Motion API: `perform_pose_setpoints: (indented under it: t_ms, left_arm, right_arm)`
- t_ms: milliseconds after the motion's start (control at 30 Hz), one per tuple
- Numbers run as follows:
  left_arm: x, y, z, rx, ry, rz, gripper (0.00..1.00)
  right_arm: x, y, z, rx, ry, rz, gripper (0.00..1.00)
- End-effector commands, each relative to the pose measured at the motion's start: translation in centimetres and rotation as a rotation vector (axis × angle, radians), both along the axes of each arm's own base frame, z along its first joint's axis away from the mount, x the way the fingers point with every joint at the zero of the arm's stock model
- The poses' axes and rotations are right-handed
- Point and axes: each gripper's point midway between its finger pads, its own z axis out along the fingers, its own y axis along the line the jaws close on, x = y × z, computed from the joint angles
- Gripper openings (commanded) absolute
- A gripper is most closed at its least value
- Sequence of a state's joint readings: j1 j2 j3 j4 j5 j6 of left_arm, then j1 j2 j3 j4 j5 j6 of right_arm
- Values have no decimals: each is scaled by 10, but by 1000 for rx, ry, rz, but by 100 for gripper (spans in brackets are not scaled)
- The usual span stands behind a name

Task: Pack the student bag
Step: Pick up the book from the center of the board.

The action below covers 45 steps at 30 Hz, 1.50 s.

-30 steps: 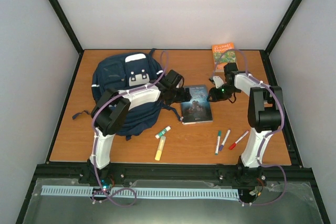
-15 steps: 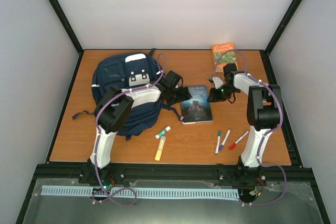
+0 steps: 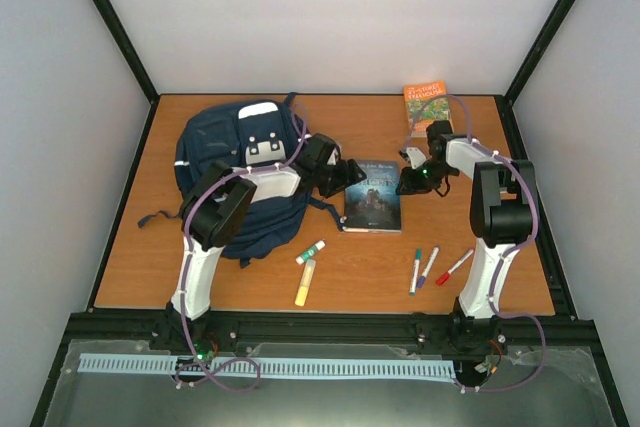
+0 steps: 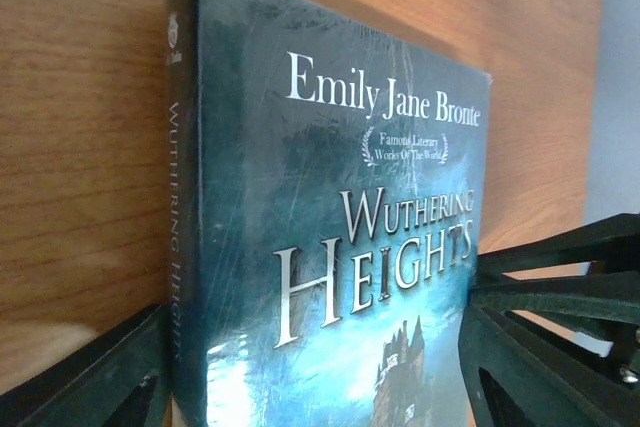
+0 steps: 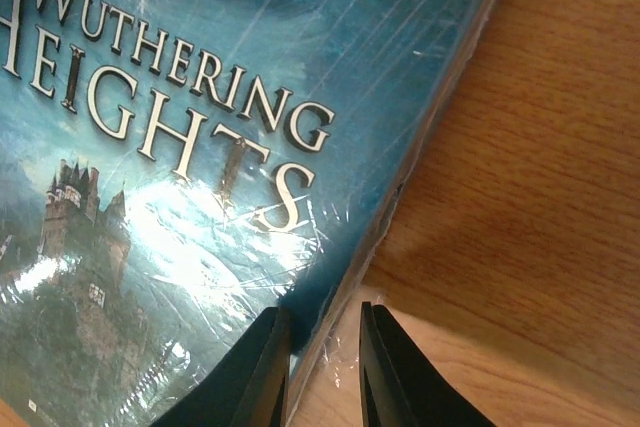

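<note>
The student bag (image 3: 222,157), navy with white patches, lies at the back left of the table. A dark blue book (image 3: 375,202), "Wuthering Heights", lies flat just right of it. My left gripper (image 3: 344,178) reaches over the bag's right side to the book's left end. In the left wrist view its jaws (image 4: 318,292) stand wide, not yet gripping the book (image 4: 330,147). My right gripper (image 3: 408,185) is at the book's right edge. Its fingers (image 5: 322,325) are nearly together, pinching the edge of the book (image 5: 180,147).
An orange book (image 3: 425,107) lies at the back right. Three markers (image 3: 428,267) lie near the right arm's base. A glue stick (image 3: 311,252) and a yellow highlighter (image 3: 303,283) lie in front of the bag. Grey walls close in the table (image 3: 480,247).
The book has turned straighter and slid a little towards the back left. Both grippers have closed in on it, the right one narrowing most.
</note>
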<state>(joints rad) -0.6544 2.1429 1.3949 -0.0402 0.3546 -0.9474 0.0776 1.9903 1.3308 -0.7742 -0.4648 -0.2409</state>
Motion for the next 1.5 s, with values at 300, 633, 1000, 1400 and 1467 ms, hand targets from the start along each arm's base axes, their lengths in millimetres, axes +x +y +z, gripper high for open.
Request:
perform_pose_setpoints:
  t_ms: [300, 633, 1000, 1400, 1467]
  left_arm:
    - [-28, -42, 76, -389, -61, -98, 72]
    - [-56, -48, 88, -468, 5, -21, 64]
    - [-40, -52, 115, -535, -89, 50, 52]
    - [-39, -39, 128, -482, -154, 68, 31]
    - [-39, -38, 127, -482, -151, 63, 26]
  right_arm:
    - [-28, -3, -44, -51, 139, 9, 25]
    - [-28, 2, -38, -20, 137, 10, 25]
    - [-30, 7, -31, 19, 135, 12, 27]
    - [-27, 10, -20, 52, 107, 13, 32]
    - [-27, 10, -18, 55, 102, 10, 32]
